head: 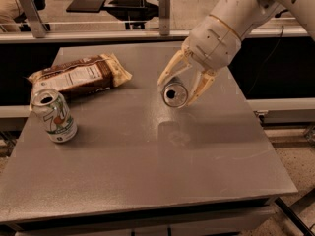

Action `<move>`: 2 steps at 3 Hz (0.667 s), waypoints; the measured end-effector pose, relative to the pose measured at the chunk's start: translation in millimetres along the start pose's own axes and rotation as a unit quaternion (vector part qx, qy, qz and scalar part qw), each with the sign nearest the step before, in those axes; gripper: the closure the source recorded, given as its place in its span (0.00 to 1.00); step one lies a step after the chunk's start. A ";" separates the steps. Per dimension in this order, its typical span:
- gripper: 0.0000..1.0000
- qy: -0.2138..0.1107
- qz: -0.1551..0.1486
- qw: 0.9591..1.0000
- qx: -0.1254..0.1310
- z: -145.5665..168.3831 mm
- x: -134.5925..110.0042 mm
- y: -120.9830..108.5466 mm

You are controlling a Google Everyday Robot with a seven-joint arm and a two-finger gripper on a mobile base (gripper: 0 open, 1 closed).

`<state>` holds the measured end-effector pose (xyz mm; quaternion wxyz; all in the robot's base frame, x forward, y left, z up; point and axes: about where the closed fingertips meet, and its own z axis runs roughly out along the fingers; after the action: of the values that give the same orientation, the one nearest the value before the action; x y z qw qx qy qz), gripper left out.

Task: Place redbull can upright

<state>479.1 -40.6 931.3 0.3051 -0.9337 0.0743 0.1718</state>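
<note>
Grey, matte table [147, 181] fills most of the frame, with a railing and dim floor along the top edge. My gripper [176, 89] is right of centre in the upper half, its two pale fingers [199, 85] clamped on either side of the redbull can [175, 95]. The can is clear of the table, with a faint shadow on the surface just below it. It is tipped over, its silver top and dark opening facing the camera, so it is not upright yet. I judge it needs rotating base-down before I lower it. The thin, smooth aluminium wall could slip or dent under the pinch. At left-centre a wider white-and-green can [54, 116] stands upright and open. Just behind it, toward the upper left, lies a crinkled brown snack bag [78, 75]. Both are well apart from the can, so I read the bare patch under it as the likely set-down spot.
</note>
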 end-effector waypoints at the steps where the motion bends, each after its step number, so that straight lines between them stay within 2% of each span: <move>1: 1.00 -0.030 0.056 0.995 0.082 -15.4 1.2 8.8; 2: 1.00 -0.054 0.081 0.986 0.134 -29.9 -1.5 12.9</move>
<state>482.8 -68.7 947.5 0.4160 -0.8648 0.1553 0.2343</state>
